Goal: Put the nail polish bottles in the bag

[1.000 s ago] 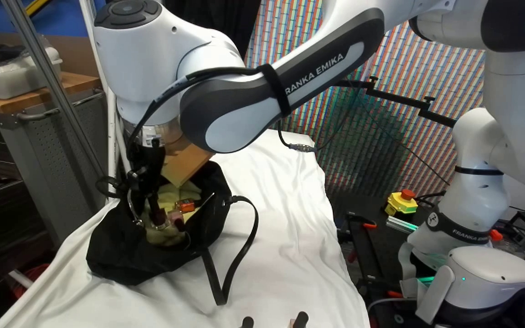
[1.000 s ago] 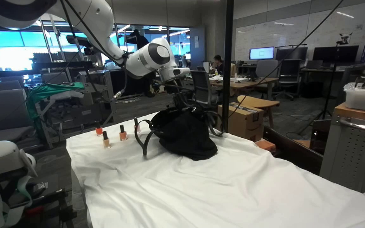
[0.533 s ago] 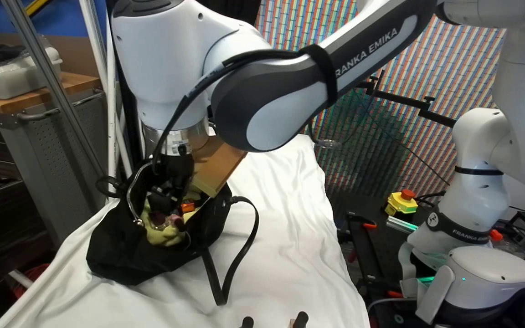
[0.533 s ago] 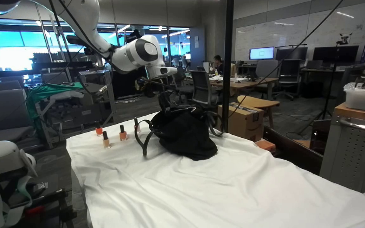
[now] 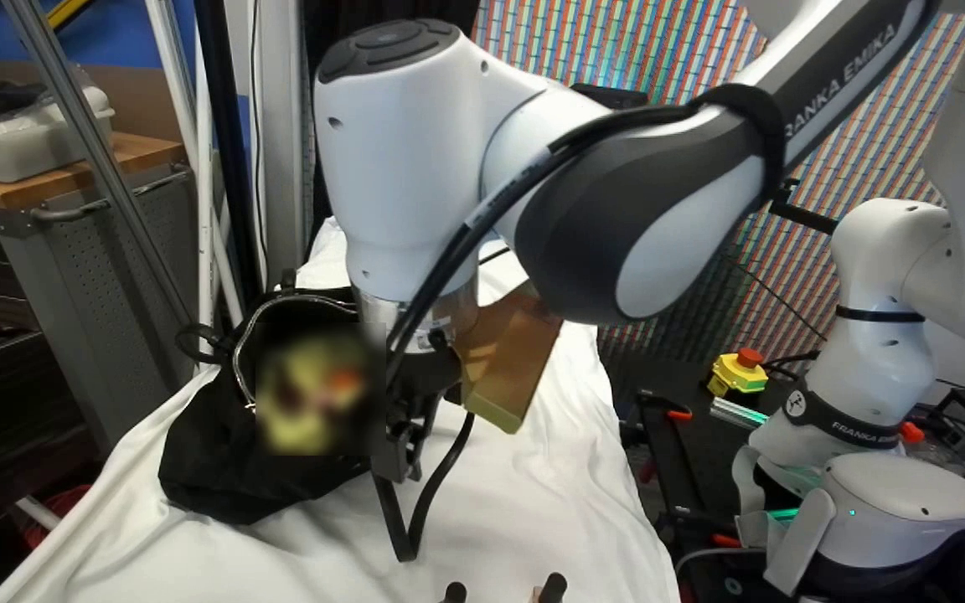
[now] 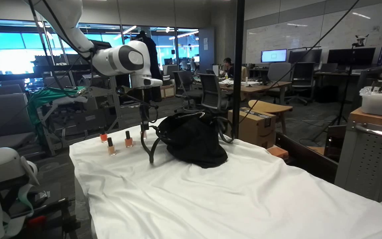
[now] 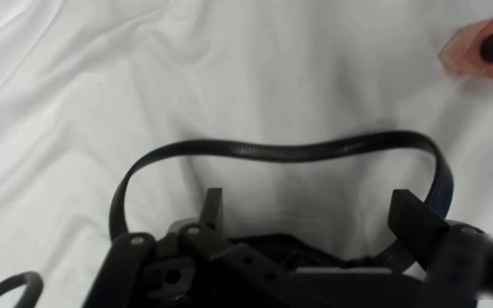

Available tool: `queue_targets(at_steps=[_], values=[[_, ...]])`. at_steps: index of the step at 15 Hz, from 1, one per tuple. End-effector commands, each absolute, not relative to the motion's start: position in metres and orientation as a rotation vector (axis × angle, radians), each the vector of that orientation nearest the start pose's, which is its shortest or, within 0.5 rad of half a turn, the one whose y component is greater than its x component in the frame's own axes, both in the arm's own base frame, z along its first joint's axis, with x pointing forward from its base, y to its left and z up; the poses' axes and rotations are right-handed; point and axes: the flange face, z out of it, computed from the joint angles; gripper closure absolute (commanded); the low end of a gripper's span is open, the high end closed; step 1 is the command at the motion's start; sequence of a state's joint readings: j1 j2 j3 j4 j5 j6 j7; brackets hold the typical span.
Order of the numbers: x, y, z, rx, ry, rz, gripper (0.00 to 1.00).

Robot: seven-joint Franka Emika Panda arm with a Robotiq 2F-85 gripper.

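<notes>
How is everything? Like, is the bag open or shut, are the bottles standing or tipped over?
Claw: open, holding nothing.
Bag: open on top, inside too blurry to tell.
Straps: curved in loops.
Red bottle: standing, cap on.
Tan bottle: standing, cap on.
Orange bottle: standing, cap on.
Pink bottle: partly hidden, cap can't be seen.
Cloth: wrinkled.
White screen: lit up.

white cloth [image 6: 244, 199]: creased | cardboard box [image 6: 259, 127]: behind black pole [image 6: 238, 66] | monitor [image 6: 273, 55]: lit
</notes>
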State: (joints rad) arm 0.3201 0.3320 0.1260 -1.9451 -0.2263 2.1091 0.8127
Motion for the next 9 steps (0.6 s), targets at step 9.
queue_targets(at_steps=[9], values=[[0.438, 0.302, 0.257, -3.216, 0.190, 0.091, 0.00]])
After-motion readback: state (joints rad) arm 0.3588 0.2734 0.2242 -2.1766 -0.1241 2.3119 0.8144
